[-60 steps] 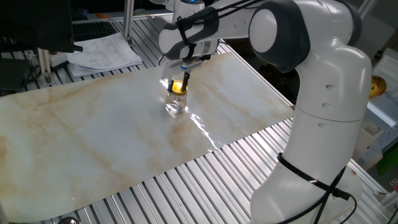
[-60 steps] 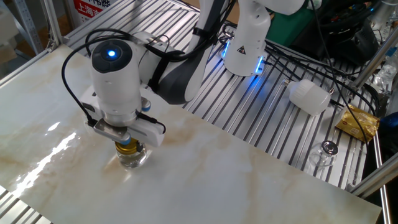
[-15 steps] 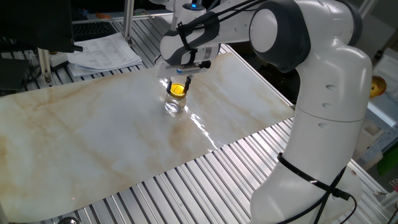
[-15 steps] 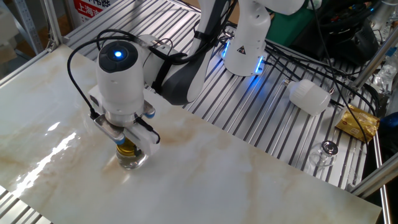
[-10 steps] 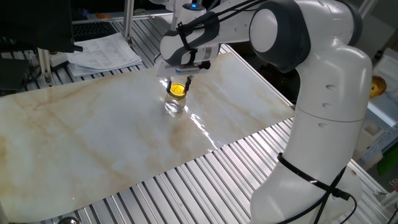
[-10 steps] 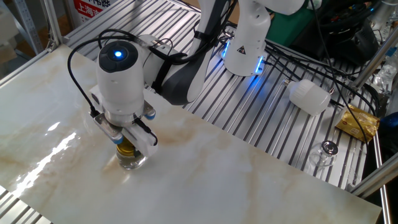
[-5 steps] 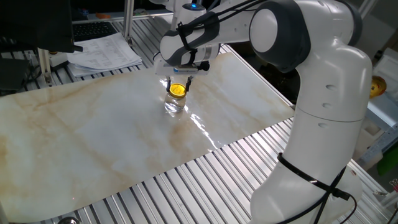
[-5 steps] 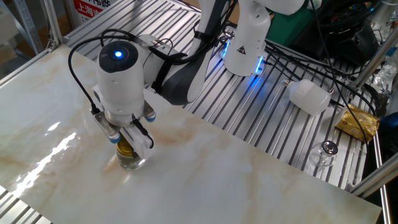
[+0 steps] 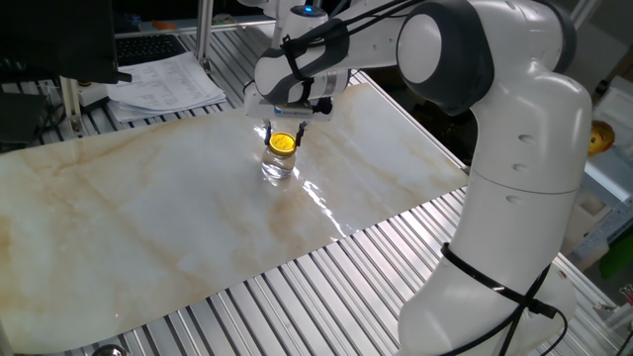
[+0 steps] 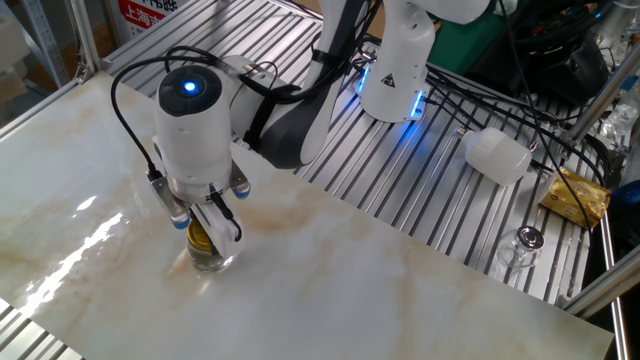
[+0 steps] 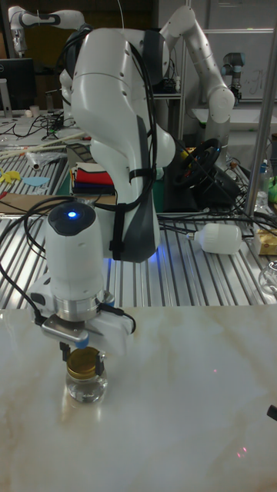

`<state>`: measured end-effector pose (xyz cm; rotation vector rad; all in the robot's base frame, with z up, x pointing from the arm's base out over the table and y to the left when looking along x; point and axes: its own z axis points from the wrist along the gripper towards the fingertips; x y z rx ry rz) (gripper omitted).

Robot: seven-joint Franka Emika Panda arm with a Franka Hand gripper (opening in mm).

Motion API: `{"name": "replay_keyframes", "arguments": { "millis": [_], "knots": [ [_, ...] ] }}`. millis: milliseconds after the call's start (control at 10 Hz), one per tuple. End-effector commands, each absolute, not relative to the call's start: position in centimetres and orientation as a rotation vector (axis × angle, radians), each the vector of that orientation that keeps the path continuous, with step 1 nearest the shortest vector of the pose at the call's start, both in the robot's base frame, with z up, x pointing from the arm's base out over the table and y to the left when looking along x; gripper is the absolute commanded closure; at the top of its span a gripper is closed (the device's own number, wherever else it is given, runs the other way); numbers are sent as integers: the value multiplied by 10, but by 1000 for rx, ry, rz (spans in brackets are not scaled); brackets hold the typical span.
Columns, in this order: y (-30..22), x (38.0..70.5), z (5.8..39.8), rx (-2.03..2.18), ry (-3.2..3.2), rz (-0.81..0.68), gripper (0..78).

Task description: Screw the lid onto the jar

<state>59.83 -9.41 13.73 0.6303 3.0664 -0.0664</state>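
Jar (image 11: 87, 387) stands on marble tabletop (image 11: 185, 400) directly under claw (image 11: 83, 355); clear glass hard to read, contents unclear. Gold lid (image 11: 84, 363) sits on jar mouth, claw fingers (image 10: 226, 229) clamped on its rim. Fingertips partly hidden behind wrist. White light bulb far behind claw.

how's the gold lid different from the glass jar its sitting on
The lid is opaque, shiny gold; the jar is clear glass you can see through. The lid is flat and thin; the jar is taller. The lid sits between the fingers of the gripper; the jar rests on the marble tabletop. Both are round, similar in width.
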Motion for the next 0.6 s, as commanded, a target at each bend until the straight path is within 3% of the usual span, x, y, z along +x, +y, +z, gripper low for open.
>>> {"name": "replay_keyframes", "arguments": {
  "millis": [100, 600],
  "knots": [
    [-94, 599, 139, 627, 3065, -58, 765],
    [-94, 599, 139, 631, 3065, -56, 765]
  ]
}}
